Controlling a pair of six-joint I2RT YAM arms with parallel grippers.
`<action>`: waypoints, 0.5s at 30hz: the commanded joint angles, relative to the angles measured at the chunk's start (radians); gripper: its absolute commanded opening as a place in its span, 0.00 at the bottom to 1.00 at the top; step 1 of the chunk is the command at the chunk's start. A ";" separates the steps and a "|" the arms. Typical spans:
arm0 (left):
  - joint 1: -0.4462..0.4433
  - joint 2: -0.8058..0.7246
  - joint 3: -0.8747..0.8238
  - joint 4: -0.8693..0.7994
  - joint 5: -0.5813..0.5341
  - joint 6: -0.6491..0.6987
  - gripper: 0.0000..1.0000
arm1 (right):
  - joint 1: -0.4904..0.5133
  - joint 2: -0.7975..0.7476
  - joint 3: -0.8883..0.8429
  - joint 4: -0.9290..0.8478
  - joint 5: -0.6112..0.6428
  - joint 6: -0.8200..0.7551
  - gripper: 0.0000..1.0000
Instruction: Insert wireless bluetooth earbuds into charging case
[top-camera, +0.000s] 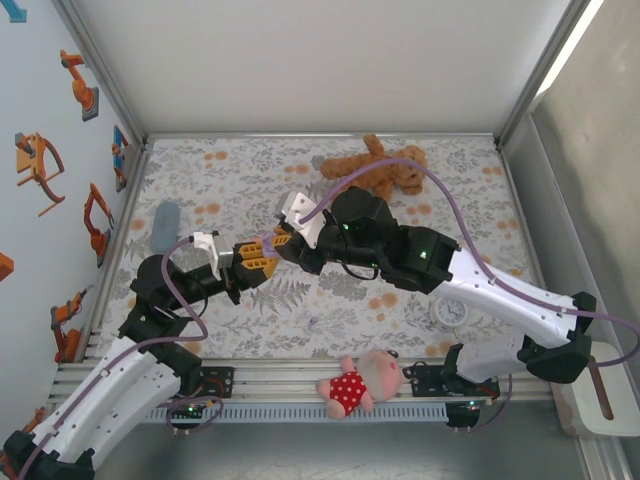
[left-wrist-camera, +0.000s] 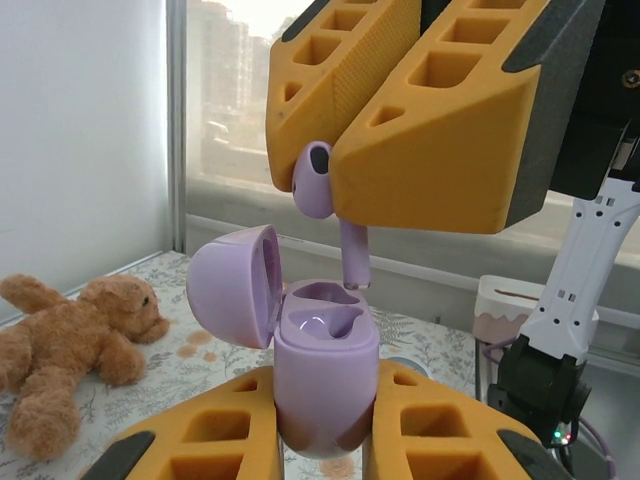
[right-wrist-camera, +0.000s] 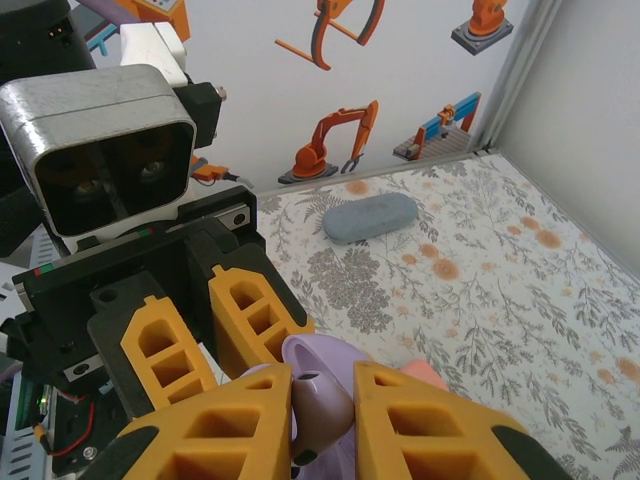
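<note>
My left gripper (left-wrist-camera: 325, 392) is shut on the body of a lilac charging case (left-wrist-camera: 325, 345), held upright with its lid (left-wrist-camera: 232, 285) swung open to the left. From above, my right gripper (left-wrist-camera: 322, 178) is shut on a lilac earbud (left-wrist-camera: 314, 185). The earbud's stem points down and ends just above the case's far socket (left-wrist-camera: 322, 293), not touching it. In the right wrist view the earbud (right-wrist-camera: 322, 405) sits pinched between the orange fingers (right-wrist-camera: 225, 430), over the open lid (right-wrist-camera: 335, 352). In the top view the left gripper (top-camera: 256, 262) and the right gripper (top-camera: 279, 240) meet tip to tip above the mat.
A brown teddy bear (top-camera: 378, 168) lies at the back of the flowered mat (top-camera: 330, 310). A blue-grey pouch (top-camera: 165, 225) lies at the left, a small white clock (top-camera: 450, 312) at the right, and a pink doll (top-camera: 360, 382) on the near rail. The lilac case is below the right gripper.
</note>
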 joint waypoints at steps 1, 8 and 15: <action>-0.006 -0.013 -0.005 0.029 0.021 -0.006 0.01 | 0.010 0.009 0.044 0.017 -0.004 -0.022 0.19; -0.008 -0.014 -0.005 0.030 0.020 -0.007 0.01 | 0.016 0.019 0.045 0.004 -0.002 -0.026 0.20; -0.008 -0.015 -0.004 0.027 0.020 -0.007 0.01 | 0.023 0.040 0.058 -0.019 0.012 -0.035 0.20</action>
